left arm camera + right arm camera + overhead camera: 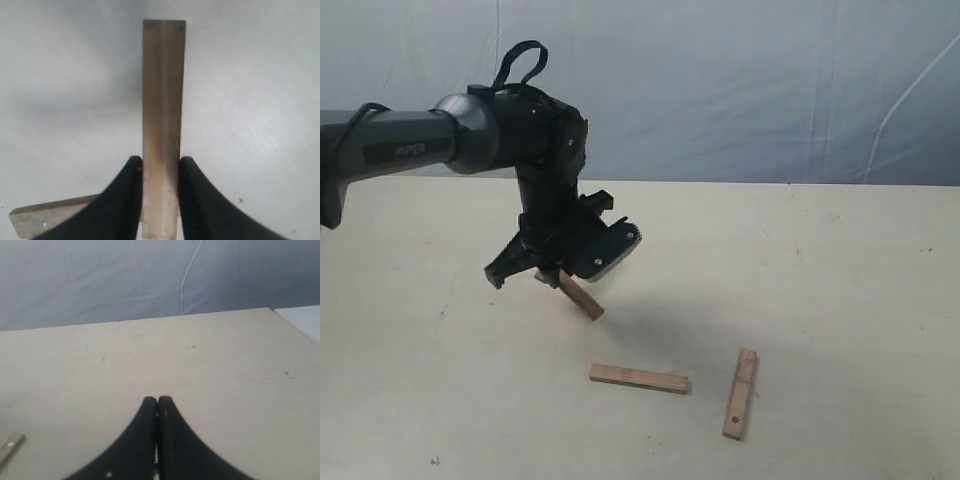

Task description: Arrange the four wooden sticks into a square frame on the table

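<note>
- While the left gripper (pixel 570 283) hangs over the table (pixel 840 280), the exterior view shows three wooden sticks plainly: the held stick (pixel 584 300), the middle stick (pixel 639 378) and the right stick (pixel 741 393).
- A fourth stick (pixel 47 216) shows in the left wrist view. It lies crosswise on the table behind the fingers (pixel 200 200), with a small round mark near its end.
- There are two grippers. The left gripper pinches the held stick across its width near one end, its jaws parted only by the slat's width. The right gripper (pixel 158 404) has its jaws pressed together with nothing between them.
- The held stick is light brown, flat and narrow. It is about level, with its free end out over the table.
- The middle stick lies flat. The right stick lies near it but apart, roughly at right angles, with a dark hole near one end.
</note>
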